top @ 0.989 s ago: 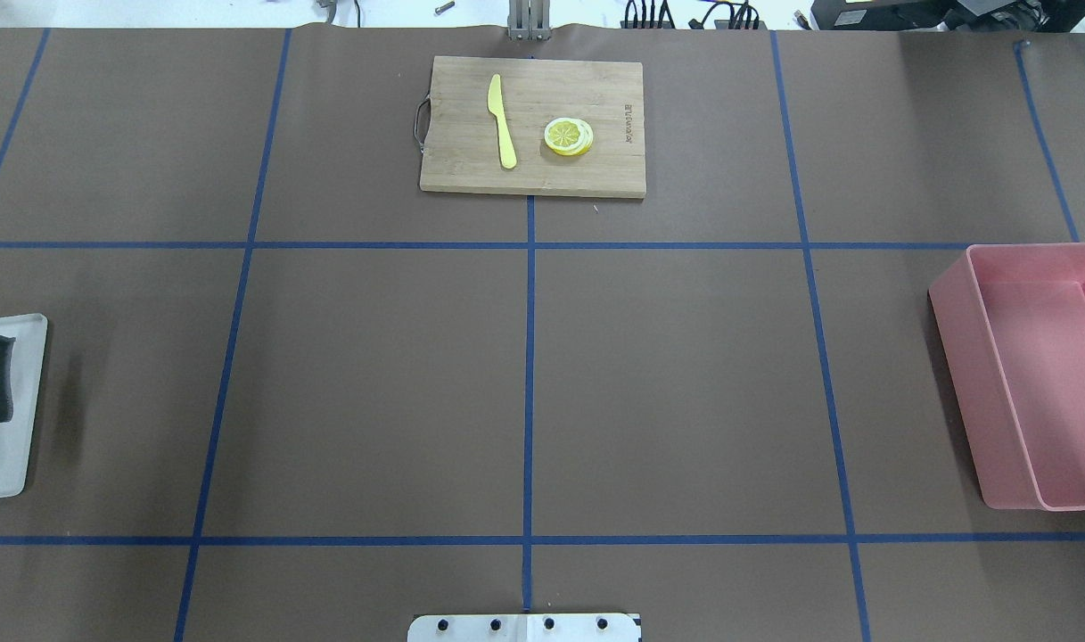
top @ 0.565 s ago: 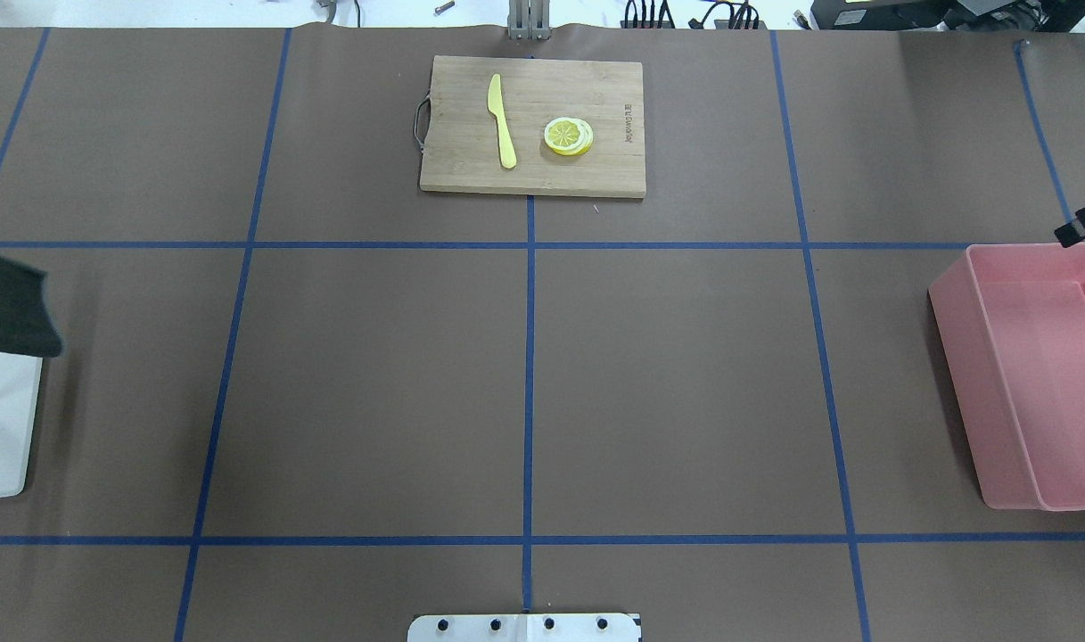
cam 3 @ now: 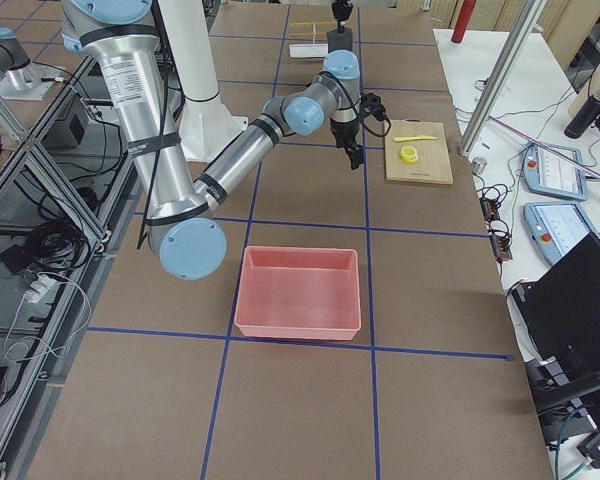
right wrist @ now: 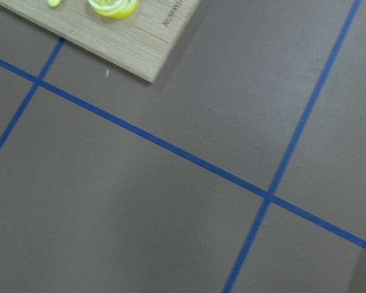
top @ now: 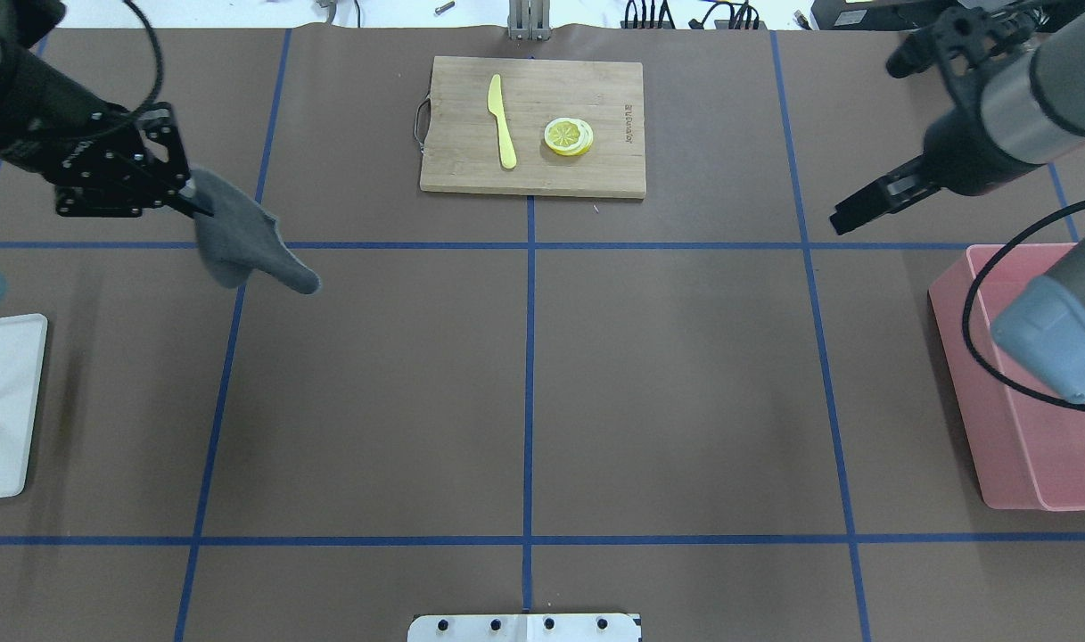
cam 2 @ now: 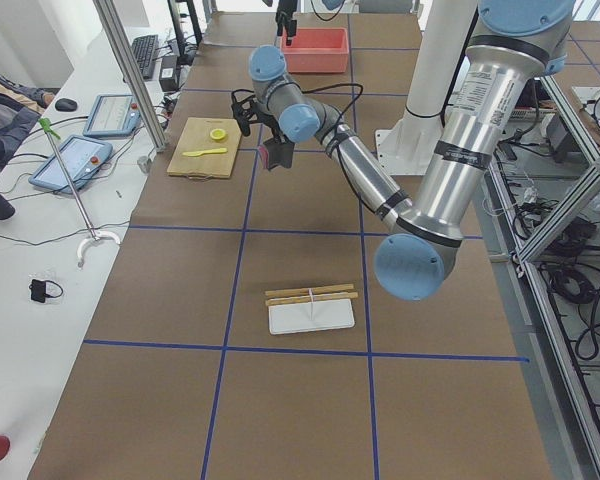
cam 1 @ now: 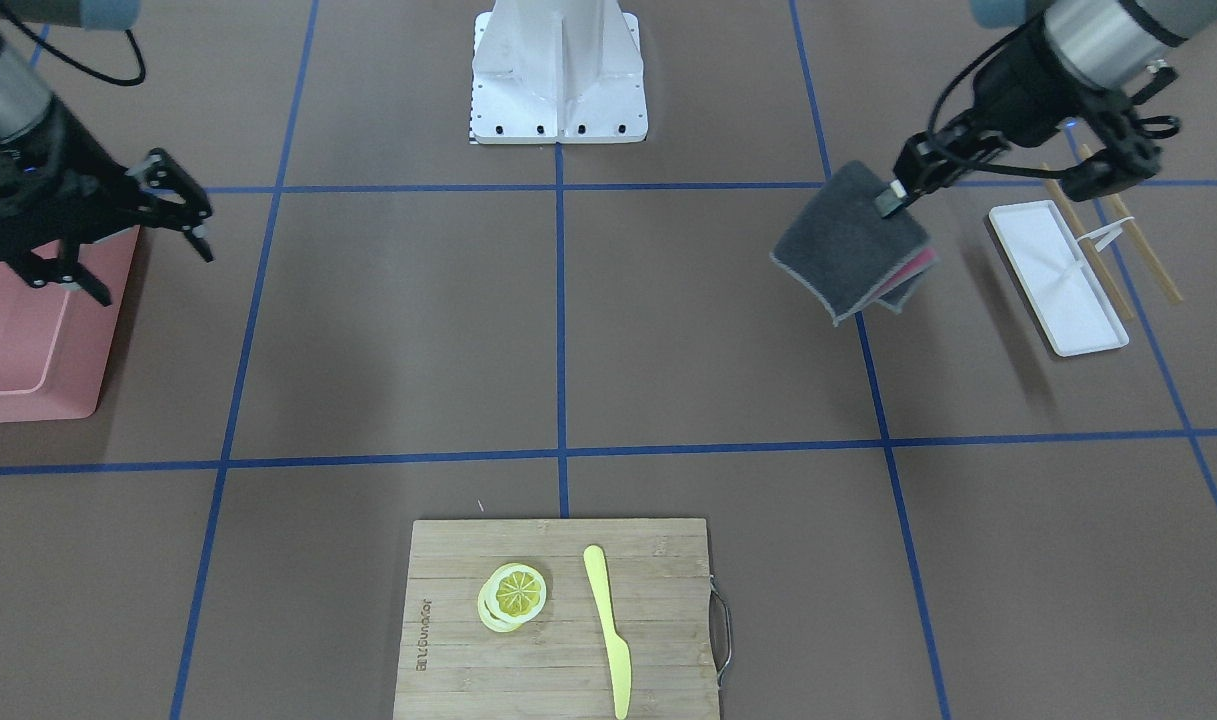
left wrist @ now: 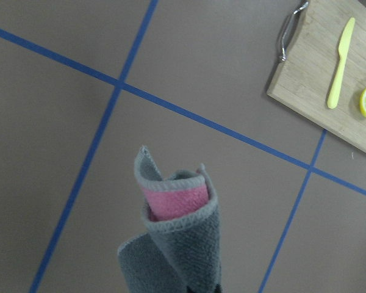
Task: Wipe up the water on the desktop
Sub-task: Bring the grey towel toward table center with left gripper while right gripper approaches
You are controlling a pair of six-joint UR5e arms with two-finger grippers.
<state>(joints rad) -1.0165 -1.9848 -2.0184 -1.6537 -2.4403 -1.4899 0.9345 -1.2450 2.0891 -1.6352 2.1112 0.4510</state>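
Observation:
The desktop (top: pixel 667 383) is matte brown with a blue tape grid; I can make out no water on it. My left gripper (top: pixel 184 194) is shut on a folded grey cloth (top: pixel 239 245) with a pink inner side and holds it above the far left part of the desktop. The gripper also shows in the front-facing view (cam 1: pixel 893 200), with the cloth (cam 1: pixel 848 245) hanging from it. The cloth shows at the bottom middle of the left wrist view (left wrist: pixel 177 238). My right gripper (cam 1: pixel 156 278) is open and empty, in the air beside the pink bin.
A bamboo cutting board (top: pixel 531 169) at the far middle carries a yellow knife (top: pixel 503 120) and lemon slices (top: pixel 568 136). A pink bin (top: pixel 957 383) stands at the right edge. A white tray (top: pixel 3 401) lies at the left edge, with chopsticks (cam 1: pixel 1108 235) beside it.
The cloth has left the white tray: my left gripper has carried it up and inward over the desktop. My right arm has come into view from the right.

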